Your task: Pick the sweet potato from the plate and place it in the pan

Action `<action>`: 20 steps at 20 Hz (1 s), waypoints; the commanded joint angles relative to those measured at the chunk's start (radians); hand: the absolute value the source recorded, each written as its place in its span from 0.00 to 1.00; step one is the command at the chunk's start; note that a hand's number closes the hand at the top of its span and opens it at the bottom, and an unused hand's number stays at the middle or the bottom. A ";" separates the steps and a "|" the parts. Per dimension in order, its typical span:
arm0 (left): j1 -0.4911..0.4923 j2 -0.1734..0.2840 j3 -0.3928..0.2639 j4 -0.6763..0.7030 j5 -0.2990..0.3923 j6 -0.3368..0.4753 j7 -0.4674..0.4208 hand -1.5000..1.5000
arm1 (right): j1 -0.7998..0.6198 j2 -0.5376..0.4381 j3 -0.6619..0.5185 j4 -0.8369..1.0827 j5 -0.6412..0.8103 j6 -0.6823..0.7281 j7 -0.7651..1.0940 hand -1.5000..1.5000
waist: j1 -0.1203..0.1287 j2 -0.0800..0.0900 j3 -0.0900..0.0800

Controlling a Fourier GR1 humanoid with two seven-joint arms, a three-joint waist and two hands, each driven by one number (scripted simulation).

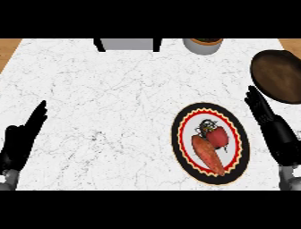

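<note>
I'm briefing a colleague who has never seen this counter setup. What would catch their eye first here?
First the round plate with a black rim and a red and yellow pattern, right of centre on the white marbled counter, with the orange sweet potato lying on it. Next the dark brown pan near the right edge, beyond the plate. A black robot hand stands open at each side: left robot hand, right robot hand.

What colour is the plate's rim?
Black rim, with a yellow scalloped ring and red band inside; seen in the head view.
</note>
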 commanded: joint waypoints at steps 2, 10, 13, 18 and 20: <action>-0.043 -0.023 -0.023 -0.086 -0.024 -0.007 0.018 0.50 | -0.147 -0.004 0.039 0.127 0.002 0.085 0.121 0.00 | 0.031 0.027 0.017; -0.196 -0.108 -0.109 -0.121 -0.019 -0.069 0.052 0.50 | -0.294 -0.084 0.215 0.472 0.365 0.076 0.079 1.00 | 0.049 0.041 0.020; -0.148 -0.115 -0.094 -0.164 -0.028 -0.075 0.042 0.50 | -0.275 -0.034 0.135 0.610 0.322 0.064 -0.101 0.00 | 0.026 0.029 0.018; -0.142 -0.111 -0.055 -0.224 -0.017 -0.079 0.111 0.50 | -0.325 -0.067 0.232 0.592 0.386 0.242 -0.003 0.00 | 0.022 0.024 0.017; -0.148 -0.118 -0.060 -0.183 -0.039 -0.080 0.081 0.50 | -0.373 -0.084 0.281 0.566 0.448 0.263 0.095 0.00 | 0.021 0.025 0.016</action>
